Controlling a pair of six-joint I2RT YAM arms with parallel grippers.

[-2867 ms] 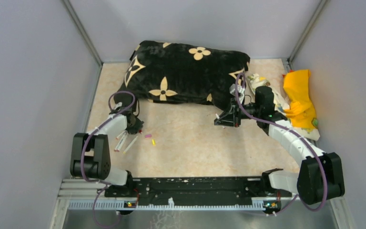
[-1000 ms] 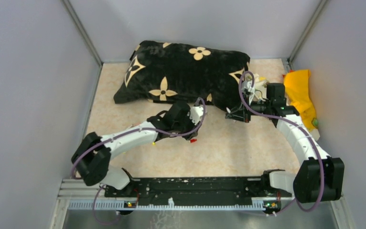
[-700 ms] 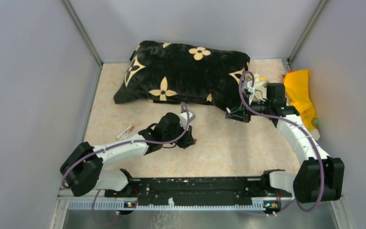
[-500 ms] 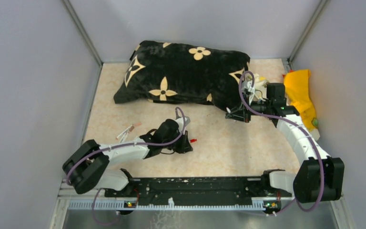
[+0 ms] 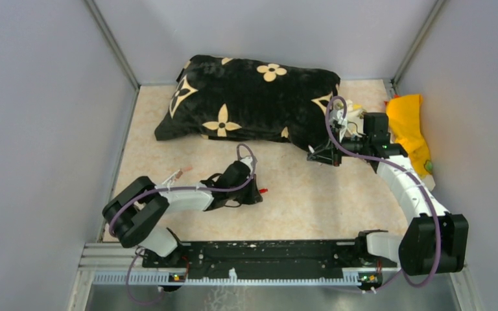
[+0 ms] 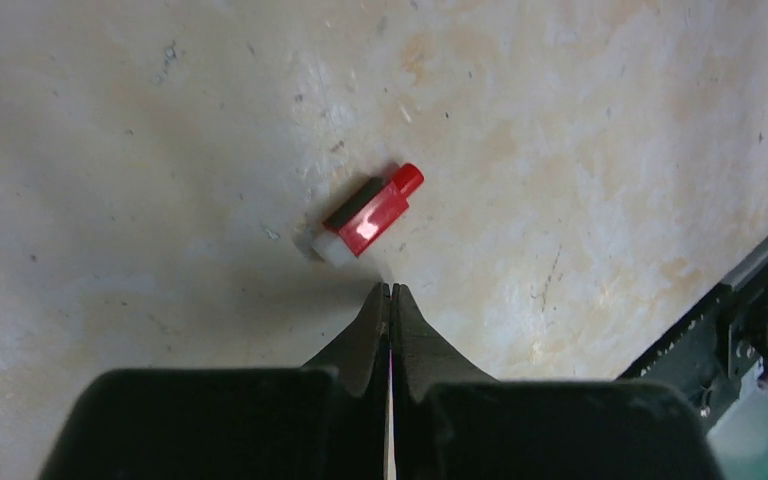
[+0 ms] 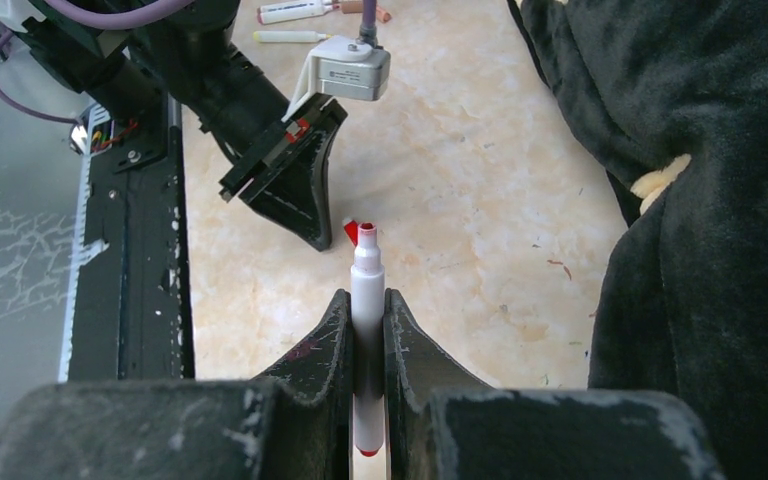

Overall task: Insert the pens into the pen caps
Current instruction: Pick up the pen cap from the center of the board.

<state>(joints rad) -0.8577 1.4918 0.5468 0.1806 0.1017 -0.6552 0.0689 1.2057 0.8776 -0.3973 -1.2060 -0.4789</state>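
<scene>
A red pen cap (image 6: 370,215) with a white end lies flat on the table just ahead of my left gripper (image 6: 390,290), which is shut and empty, its tips just short of the cap. From above, the cap (image 5: 263,191) lies to the right of the left gripper (image 5: 256,194). My right gripper (image 7: 367,300) is shut on a white pen (image 7: 365,280) with a red tip, held above the table near the cushion; from above it (image 5: 312,155) is right of centre. Other pens (image 5: 175,175) lie at the left.
A black cushion (image 5: 253,97) with cream flowers (image 7: 710,200) fills the back and rises right beside the right gripper. Yellow cloth (image 5: 407,133) lies at the far right. The black base rail (image 5: 259,253) runs along the near edge.
My left arm swung from the pens at the left to the table's centre, then drew back and dropped beside the red cap. My right gripper shifted slightly right with its pen, then stayed still.
</scene>
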